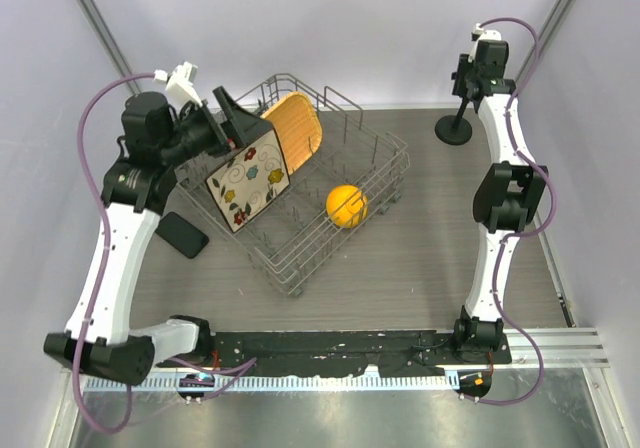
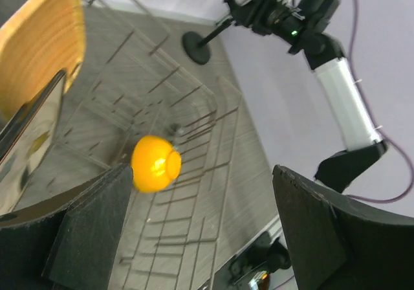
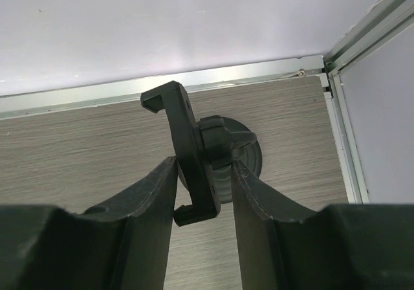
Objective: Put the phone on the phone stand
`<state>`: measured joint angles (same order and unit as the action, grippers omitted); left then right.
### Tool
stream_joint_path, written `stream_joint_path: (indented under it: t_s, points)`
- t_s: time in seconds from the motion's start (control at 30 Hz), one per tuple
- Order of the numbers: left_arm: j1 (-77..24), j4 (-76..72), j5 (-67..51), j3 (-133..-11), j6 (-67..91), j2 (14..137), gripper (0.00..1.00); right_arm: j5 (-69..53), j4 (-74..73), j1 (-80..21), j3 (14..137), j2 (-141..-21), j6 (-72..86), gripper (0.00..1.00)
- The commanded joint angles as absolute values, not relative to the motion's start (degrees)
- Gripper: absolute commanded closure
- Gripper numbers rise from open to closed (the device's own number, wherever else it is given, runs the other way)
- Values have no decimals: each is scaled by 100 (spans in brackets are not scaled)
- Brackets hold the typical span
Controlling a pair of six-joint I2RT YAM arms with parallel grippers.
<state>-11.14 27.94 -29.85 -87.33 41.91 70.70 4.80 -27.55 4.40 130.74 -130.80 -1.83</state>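
Only the overhead view shows the phone (image 1: 182, 234): a flat black slab with rounded corners, lying on the grey wood-grain table (image 1: 420, 268) at the left, just beside the wire dish rack (image 1: 395, 153) and below the raised left arm. The phone stand (image 1: 455, 128) is at the far right corner, well apart from it. The right wrist view shows up close what the overhead view blurs: the right gripper (image 3: 204, 173) pinches the stand's matte black hooked holder head, one finger against each side, with the round base below. In the left wrist view the left gripper (image 2: 204, 225) is spread wide with nothing between its pads, above the rack. The rack holds a glossy orange (image 1: 346, 206), a square floral plate (image 1: 250, 180) and a ribbed wooden plate (image 1: 297, 128), and lies between phone and stand.
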Motion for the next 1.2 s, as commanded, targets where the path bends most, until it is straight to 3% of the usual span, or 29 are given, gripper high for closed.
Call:
stream_joint_path:
  t_s: [0.0,0.2,0.43,0.7,0.8,0.93,1.0,1.17]
  points:
    - [-1143,3901,-2016,-8535,3103,6285,7,712,-2733,334,13377,-13026,-132,67]
    - [-1143,4780,-740,-8648,2637,5600,9,1229,-3031,124,13456,-12885,-167,99]
    - [-1134,5317,121,-9246,2417,5195,1,1942,-3366,0,12684,-12060,-44,100]
    - [-1143,5055,-526,-9036,2820,5361,2,1812,-3366,0,10768,-10654,474,100]
    - [-1134,4327,-1255,-8615,3592,5362,4,1662,-3156,0,10126,-10275,545,100]
    - [-1160,1079,-2390,-6679,5339,5072,7,1530,-3067,0,9870,-10116,545,100]
    - [-1256,-456,-2112,-6015,5642,4949,8,1442,-3111,0,9879,-10090,580,99]
    - [-1862,-1766,-1319,-5177,5048,5115,9,1414,-3400,0,9870,-10037,624,100]
